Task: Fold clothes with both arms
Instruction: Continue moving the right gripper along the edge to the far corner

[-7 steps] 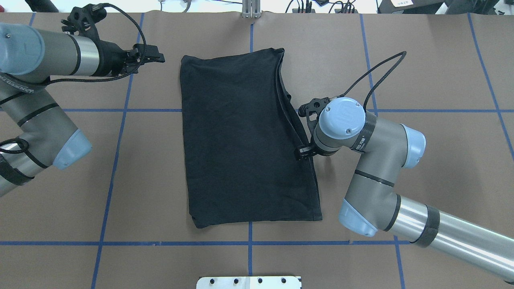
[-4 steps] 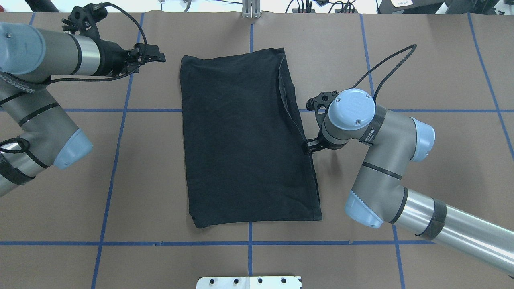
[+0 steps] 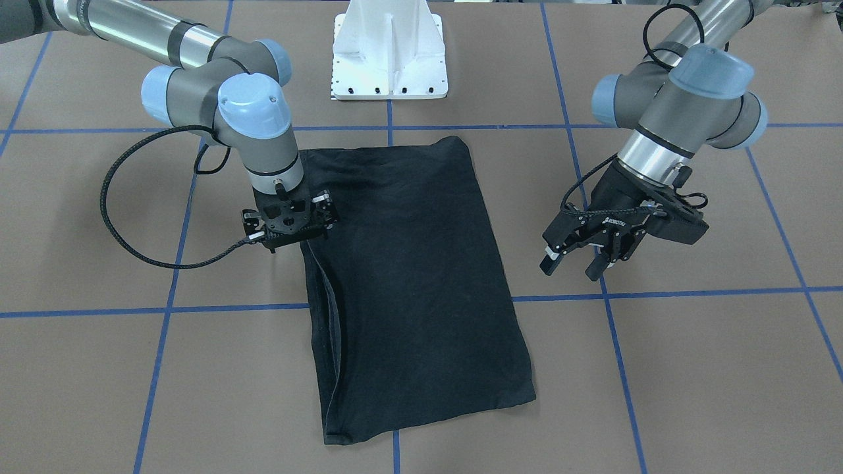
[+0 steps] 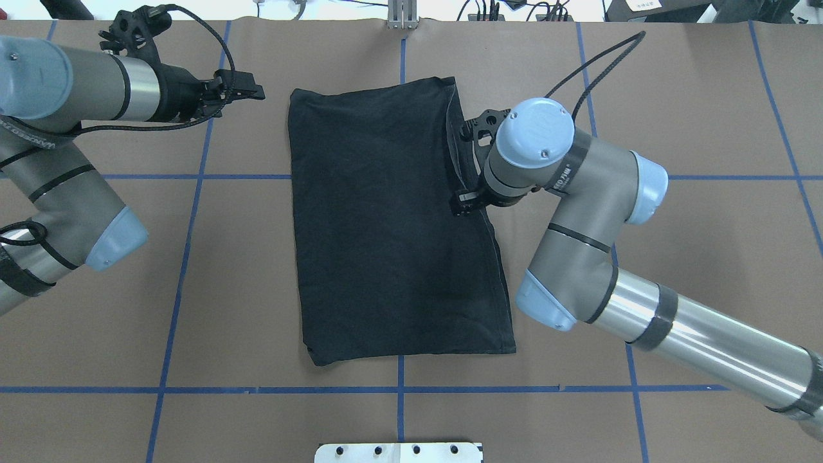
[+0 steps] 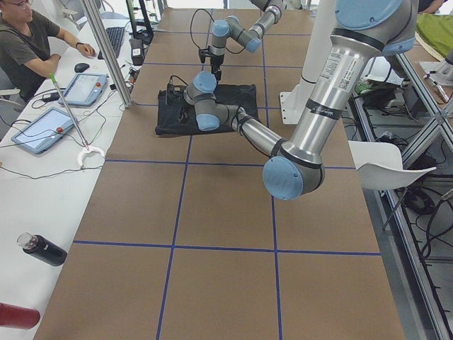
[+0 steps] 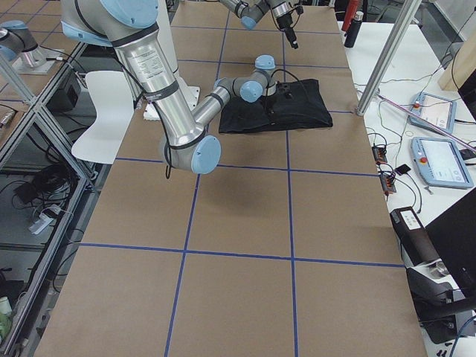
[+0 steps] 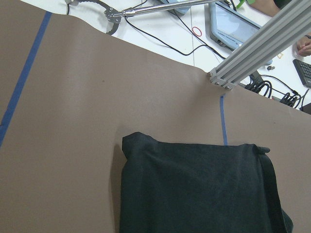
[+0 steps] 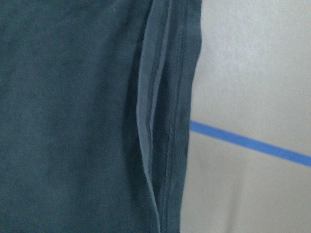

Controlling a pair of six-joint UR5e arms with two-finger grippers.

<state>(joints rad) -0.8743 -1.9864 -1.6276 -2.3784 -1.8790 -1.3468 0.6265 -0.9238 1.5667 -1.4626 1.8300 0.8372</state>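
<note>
The T-shirt (image 4: 392,225) lay folded into a tall black rectangle at the middle of the frame on the brown surface (image 4: 707,96), with only plain black cloth facing up. Along its right side in the overhead view the layered edges (image 4: 458,151) gaped slightly, and a narrow paler strip of hem showed between them.

The right pincer (image 3: 288,227) stood over that edge, in the upper half of the shirt as seen from overhead, pointing straight down. From overhead the blue-capped wrist joint (image 4: 535,132) covered nearly all of it. From the camera facing the robot, the black camera bracket hid its fingers. The pincer was released, but it could not be told whether it touched the cloth. Its own wrist camera gave a close, soft picture: dark cloth filling the left of the frame, the stitched hem running down the middle, and a blue tape line (image 8: 252,143) on bare surface at the right. No finger showed in that picture.

The left pincer (image 3: 574,264) hung at the upper left of the overhead frame, well apart from the shirt. It was released, its fingers (image 3: 552,258) spread with nothing between them. Its wrist camera caught one end of the shirt low in the frame, cut off by the bottom edge.

In both side views the shirt was small and partly hidden behind the arms.
</note>
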